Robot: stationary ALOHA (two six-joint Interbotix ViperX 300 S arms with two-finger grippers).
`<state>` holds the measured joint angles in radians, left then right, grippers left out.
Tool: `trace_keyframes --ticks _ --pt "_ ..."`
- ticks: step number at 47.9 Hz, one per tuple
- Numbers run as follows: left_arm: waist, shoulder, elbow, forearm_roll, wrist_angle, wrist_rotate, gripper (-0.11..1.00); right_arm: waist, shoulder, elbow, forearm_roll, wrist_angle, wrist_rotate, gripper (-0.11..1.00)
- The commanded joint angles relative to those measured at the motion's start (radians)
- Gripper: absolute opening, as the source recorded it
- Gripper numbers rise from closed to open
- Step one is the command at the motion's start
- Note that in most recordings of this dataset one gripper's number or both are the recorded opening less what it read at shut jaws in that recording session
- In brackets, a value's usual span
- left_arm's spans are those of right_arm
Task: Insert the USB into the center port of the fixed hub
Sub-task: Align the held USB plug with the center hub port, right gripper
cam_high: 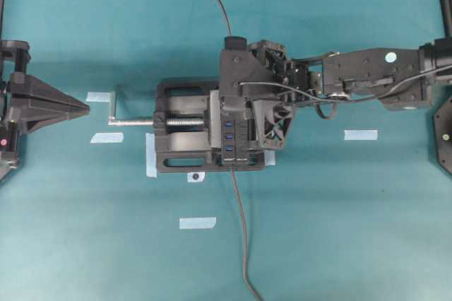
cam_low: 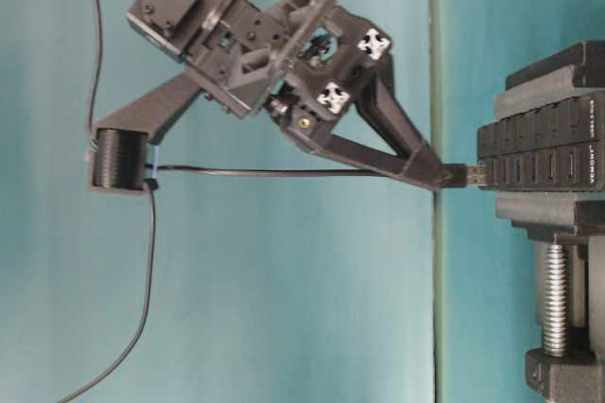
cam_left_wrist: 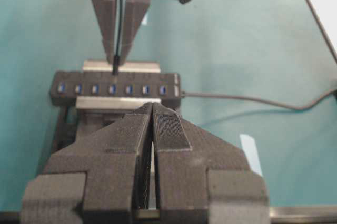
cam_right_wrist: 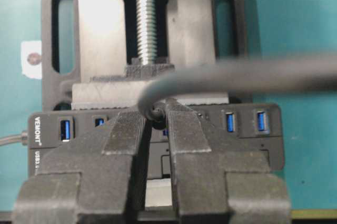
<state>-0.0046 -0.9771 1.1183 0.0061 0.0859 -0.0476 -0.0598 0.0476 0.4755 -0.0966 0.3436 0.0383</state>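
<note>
1. Table-level view: the right gripper [cam_low: 444,176] is clamped on the USB [cam_low: 470,175], whose metal tip is at the hub [cam_low: 544,152] face, seemingly not yet in a port; depth cannot be told.
2. Judgement: the plug is light and rigid but small; hold it by the black body, close behind the metal. The thin cable [cam_low: 265,173] is limp and may tug sideways.
3. The hub sits clamped in the vise [cam_high: 185,137] near the mat's centre.
4. Left wrist view shows the plug lined up on the center port [cam_left_wrist: 112,89]; overhead hides this under the arm.
5. The left gripper [cam_left_wrist: 152,111] is closed, empty, near the mat's left edge.
</note>
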Motion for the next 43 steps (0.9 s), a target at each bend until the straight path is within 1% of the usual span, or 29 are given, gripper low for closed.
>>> trace_keyframes --ticks 1,29,43 --pt "-0.002 0.005 -0.017 0.003 -0.005 -0.003 0.0 0.005 -0.009 -0.009 0.003 -0.006 0.009 0.09" --pt "0.0 0.005 -0.018 0.003 -0.005 -0.003 0.0 -0.002 0.02 -0.003 0.003 -0.017 0.014 0.09" --pt "-0.002 0.005 -0.02 0.003 -0.005 -0.003 0.0 -0.003 0.02 -0.002 0.002 -0.017 0.028 0.09"
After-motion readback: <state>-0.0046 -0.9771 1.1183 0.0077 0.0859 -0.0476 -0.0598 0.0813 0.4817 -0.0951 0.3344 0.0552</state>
